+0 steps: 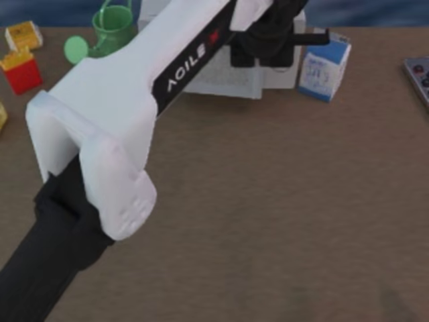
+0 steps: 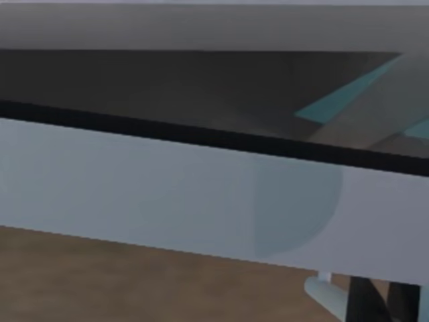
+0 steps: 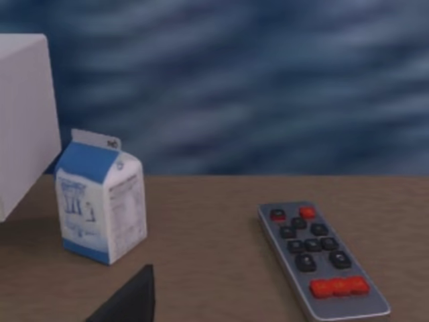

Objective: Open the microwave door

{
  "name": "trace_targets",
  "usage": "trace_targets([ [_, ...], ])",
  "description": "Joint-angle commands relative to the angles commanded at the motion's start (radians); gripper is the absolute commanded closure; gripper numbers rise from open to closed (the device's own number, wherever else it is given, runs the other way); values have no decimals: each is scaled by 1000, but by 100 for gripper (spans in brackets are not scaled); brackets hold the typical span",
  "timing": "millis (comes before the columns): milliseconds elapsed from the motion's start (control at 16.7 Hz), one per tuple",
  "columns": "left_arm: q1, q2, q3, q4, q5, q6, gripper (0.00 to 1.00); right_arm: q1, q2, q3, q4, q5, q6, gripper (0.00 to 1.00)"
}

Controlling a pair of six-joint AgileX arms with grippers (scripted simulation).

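1. The microwave [image 1: 281, 70] is standing at the far edge of the table [image 1: 281, 215], near the middle, mostly hidden under the left arm [image 1: 134, 87], which is reaching diagonally across the top view.
2. On the table's left, a red fries box [image 1: 21, 70], a yellow box [image 1: 23, 33] and a green watering can [image 1: 110, 30] are sitting clear of the arm.
3. The microwave door [image 1: 224, 77] is showing as a pale panel angling out from the box, apparently partly open.
4. The left gripper [image 1: 265, 43] is pressing in at the door; I cannot tell how far its jaws are parted, or whether they hold anything.
5. The left wrist view is showing a pale panel edge over a dark cavity.
6. The milk carton [image 1: 325, 64] is standing just beside the microwave on its right; a wide swing could be knocking it over.
7. A slipping grip could be shoving the whole microwave instead.
8. A grey remote [image 3: 322, 258] is lying at the right edge; the right gripper is parked out of the top view.
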Motion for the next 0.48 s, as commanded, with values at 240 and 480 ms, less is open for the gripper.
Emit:
trace_targets([
  [240,0,0,0,0,0,0,100,0,0,0,0,0,0,0],
  [480,-9,8,-3,3,4,-2,100,0,0,0,0,0,0,0],
])
